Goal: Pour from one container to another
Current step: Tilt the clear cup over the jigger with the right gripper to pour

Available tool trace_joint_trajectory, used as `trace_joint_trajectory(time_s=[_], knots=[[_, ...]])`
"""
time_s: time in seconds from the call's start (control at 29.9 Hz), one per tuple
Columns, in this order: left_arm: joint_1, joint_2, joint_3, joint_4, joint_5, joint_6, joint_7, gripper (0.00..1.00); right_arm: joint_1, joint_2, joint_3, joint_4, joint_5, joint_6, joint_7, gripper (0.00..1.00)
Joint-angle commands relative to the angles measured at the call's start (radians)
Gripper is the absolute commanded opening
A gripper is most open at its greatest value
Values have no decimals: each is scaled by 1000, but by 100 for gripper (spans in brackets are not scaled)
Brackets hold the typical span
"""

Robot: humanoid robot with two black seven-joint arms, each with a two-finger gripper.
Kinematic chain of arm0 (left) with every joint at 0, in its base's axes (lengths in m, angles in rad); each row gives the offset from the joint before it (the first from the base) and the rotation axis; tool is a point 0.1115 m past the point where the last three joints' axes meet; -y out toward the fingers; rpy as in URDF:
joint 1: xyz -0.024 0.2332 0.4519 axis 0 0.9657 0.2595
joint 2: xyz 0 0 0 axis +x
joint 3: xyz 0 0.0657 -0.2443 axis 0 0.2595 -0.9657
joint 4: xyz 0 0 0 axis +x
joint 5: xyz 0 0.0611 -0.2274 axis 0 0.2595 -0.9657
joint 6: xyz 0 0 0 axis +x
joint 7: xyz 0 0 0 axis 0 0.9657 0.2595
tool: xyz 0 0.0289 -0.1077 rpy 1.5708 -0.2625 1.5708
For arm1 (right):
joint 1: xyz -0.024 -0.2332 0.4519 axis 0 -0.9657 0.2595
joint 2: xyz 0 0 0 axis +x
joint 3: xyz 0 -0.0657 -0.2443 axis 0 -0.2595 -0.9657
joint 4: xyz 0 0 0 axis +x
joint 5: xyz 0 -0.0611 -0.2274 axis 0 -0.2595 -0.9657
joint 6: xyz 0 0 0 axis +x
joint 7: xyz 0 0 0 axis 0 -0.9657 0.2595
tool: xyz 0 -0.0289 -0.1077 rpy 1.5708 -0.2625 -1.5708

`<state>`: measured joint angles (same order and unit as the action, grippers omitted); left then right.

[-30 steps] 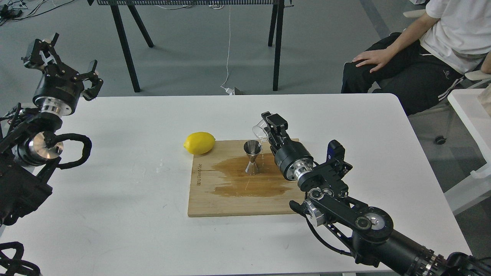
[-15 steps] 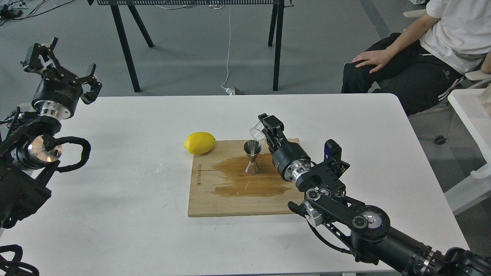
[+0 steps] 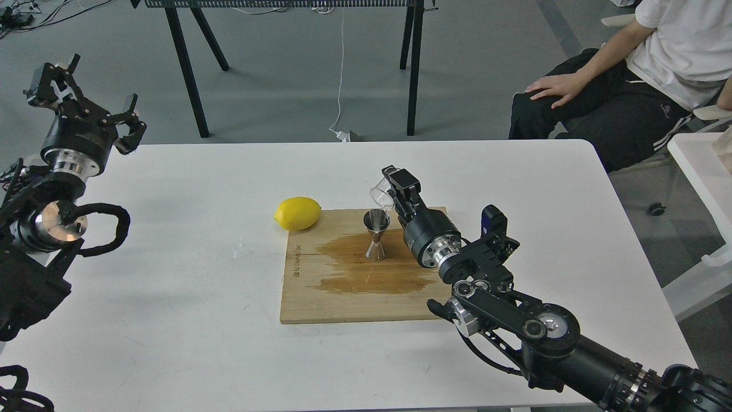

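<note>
Pouring: the right gripper [image 3: 393, 189] was clamped on the cup [image 3: 380, 194], tipped just above the jigger [image 3: 376, 234] on the board [image 3: 343, 297].
Cup: small, light, slick glass; I think it could break. Best held by its sides.
Jigger: light and tippy, I think; lemon [image 3: 297, 213] at its 9 o'clock.
Left gripper [image 3: 80, 97]: fingers apart, holding nothing.

Yellow lemon [image 3: 297, 213], brown-stained wooden board [image 3: 343, 297]

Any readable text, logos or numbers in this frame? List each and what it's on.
Besides a small logo on the seated person's black trousers and faint print on the left gripper, one marking shows: a short line of dark print along the left edge of the wooden cutting board, at, running sideways. It is too small and blurred to read. Nothing legible elsewhere.
</note>
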<state>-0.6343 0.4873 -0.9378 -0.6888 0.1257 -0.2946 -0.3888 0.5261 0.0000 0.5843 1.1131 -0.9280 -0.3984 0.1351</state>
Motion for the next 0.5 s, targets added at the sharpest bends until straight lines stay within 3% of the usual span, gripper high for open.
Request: trace_joint_trajectory(time_s=[0.0,0.47], knots=[[-1,1,-1,0,0,0,-1,100,-1,0,-1,-3,0,3,9,33],[1,5,-1,0,-1,0,-2,100,18,0,-75,-4,-32,-7,21,33]])
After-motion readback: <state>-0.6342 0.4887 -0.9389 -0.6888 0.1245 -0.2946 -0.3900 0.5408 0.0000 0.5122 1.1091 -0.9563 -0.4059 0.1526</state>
